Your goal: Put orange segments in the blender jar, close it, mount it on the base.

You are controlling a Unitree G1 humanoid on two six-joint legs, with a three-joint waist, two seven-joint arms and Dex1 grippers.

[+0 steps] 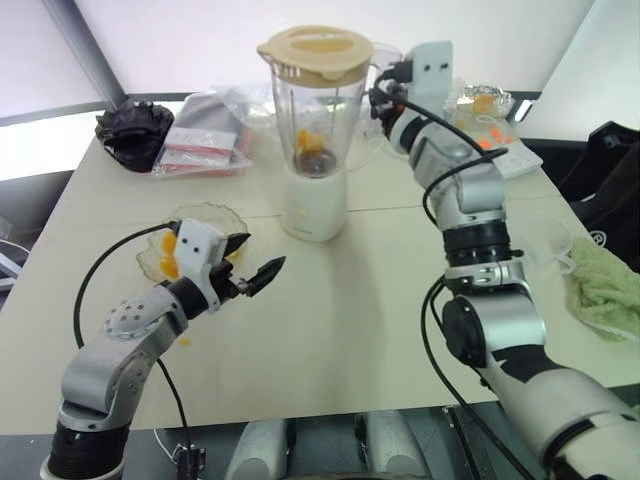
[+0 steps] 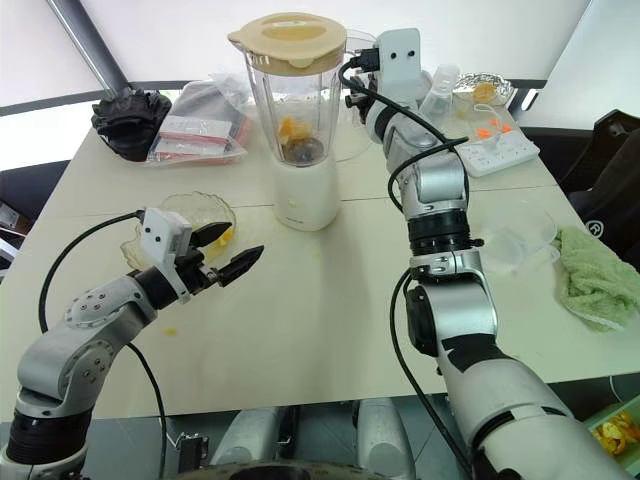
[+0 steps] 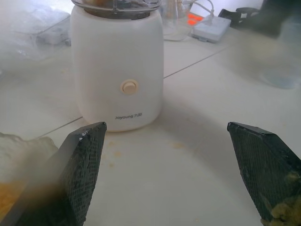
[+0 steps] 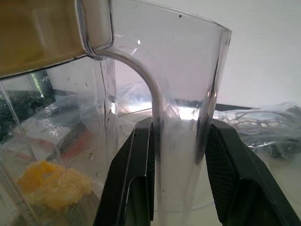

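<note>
Currently we see the blender jar (image 2: pixel 295 100) seated on the base (image 2: pixel 305 195) near the middle of the table (image 2: pixel 330 300), with its cream-yellow lid (image 2: pixel 290 40) on top and orange segments (image 4: pixel 51 183) lying at its bottom. Our right gripper (image 4: pixel 178 174) is clamped on the jar's clear handle (image 4: pixel 181 122), one black finger pressed to each side. Our left gripper (image 1: pixel 255 262) hangs with jaws wide apart and empty, facing the base, just beside the wavy-edged glass bowl (image 2: pixel 190 215).
</note>
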